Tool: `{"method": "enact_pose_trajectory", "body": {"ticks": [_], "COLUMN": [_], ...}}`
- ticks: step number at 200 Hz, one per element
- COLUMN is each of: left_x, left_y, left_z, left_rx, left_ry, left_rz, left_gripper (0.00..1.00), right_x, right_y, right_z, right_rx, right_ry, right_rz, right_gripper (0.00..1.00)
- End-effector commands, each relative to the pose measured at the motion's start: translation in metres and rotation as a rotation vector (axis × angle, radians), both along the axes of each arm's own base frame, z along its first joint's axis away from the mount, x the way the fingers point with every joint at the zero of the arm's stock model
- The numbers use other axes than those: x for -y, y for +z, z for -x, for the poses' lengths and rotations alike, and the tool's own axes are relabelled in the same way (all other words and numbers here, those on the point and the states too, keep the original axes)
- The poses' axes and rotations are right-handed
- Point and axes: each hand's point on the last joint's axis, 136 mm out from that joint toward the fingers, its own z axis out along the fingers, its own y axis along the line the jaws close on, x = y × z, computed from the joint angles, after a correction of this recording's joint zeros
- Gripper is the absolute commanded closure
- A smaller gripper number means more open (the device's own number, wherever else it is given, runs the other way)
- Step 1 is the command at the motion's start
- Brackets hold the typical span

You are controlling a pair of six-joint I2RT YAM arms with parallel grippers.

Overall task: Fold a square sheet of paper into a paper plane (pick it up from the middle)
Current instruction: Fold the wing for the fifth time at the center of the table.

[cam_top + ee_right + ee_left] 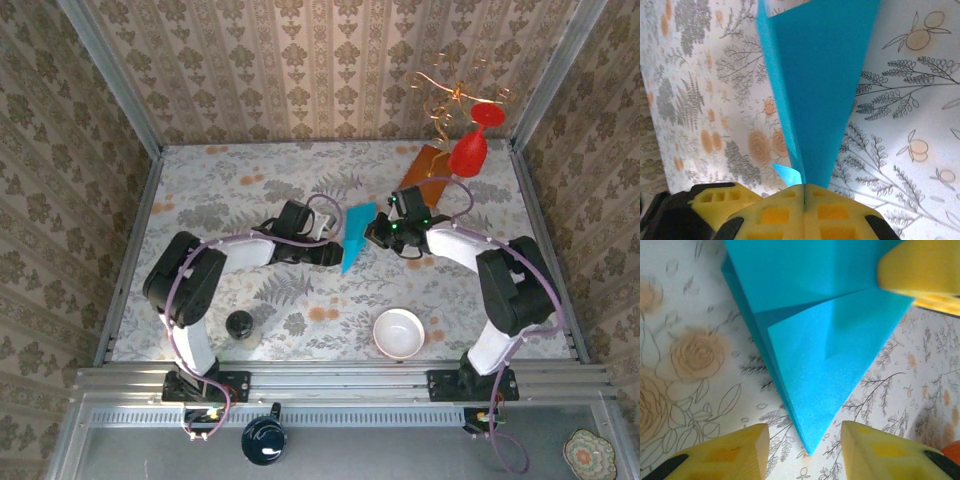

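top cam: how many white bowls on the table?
1. The white bowl sits near the table's front edge, beside the right arm's base. The arms cover some tabletop, so another could be hidden.

creased, pointed teal paper plane [357, 236]

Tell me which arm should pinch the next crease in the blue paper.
Left. The left gripper stands open astride the paper tip, free to pinch; the right gripper is shut on the paper, holding it.
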Motion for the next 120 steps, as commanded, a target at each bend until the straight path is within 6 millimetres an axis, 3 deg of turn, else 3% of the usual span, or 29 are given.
{"method": "enact_pose_trajectory", "body": {"ticks": [1,38,72,120], "left_x": [0.004,0.019,0.038,0.049], "left_y": [0.015,0.022,0.026,0.011], "left_z": [-0.010,-0.011,-0.001,0.003], "left_rx": [0.238,0.446,0.640,0.737], "left_ry": [-0.007,-0.039,-0.131,-0.204], "left_rz": [-0.065,-0.092,-0.139,-0.150], "left_gripper": [0.53,0.47,0.43,0.44], "right_x": [0.012,0.015,0.016,0.016], "right_y": [0.000,0.000,-0.004,-0.005], "right_z": [0.008,0.014,0.017,0.020], "right_rx": [-0.072,-0.119,-0.156,-0.182], "right_ry": [-0.146,-0.237,-0.277,-0.306], "right_rz": [-0.025,-0.083,-0.105,-0.126], "right_gripper": [0.96,0.96,0.97,0.97]}}
